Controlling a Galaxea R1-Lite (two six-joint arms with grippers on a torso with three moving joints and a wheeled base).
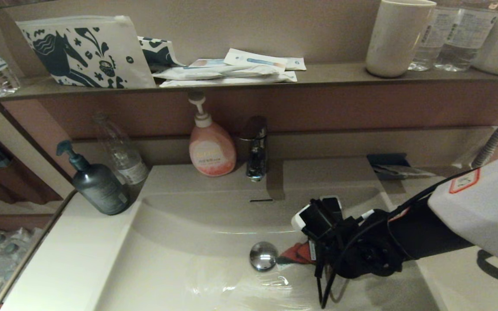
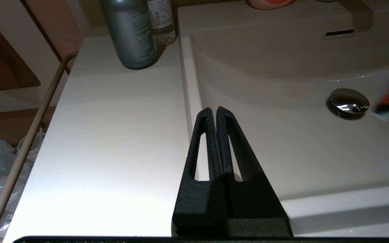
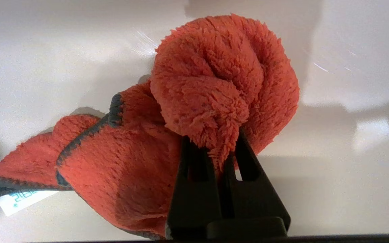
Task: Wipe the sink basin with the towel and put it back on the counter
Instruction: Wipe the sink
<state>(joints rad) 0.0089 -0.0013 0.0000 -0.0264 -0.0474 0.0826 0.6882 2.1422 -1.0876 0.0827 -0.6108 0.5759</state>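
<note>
Towel (image 3: 214,87) and right pincer (image 3: 219,148) are already joined — the two black fingers are clamped on a bunched fold of the red-orange cloth, and the rest of it trails off to one side, ending in a dark-stitched corner with a white label. In the head view the right arm reaches in from the robot's right and down into the sink basin (image 1: 180,268), and the cloth shows only as a red scrap (image 1: 297,254) poking out from under the wrist, just beside the round chrome drain stopper (image 1: 263,255), on its right. So the cloth lies low in the bowl near its middle, with its loose tail pointing toward the drain and the robot's left.

That is the relation the next stroke seems to turn on: the unwiped spread of the basin lies to the left of the pincer, past the drain, while the bare counter (image 1: 461,280) on the right sits close behind the arm, the likely place for setting the cloth down afterward.

Left pincer (image 2: 213,111) hangs with its fingers pressed together and holding nothing, above the seam where the left counter meets the basin's edge — well apart from the towel. The right arm is plainly the nearer one.
</note>
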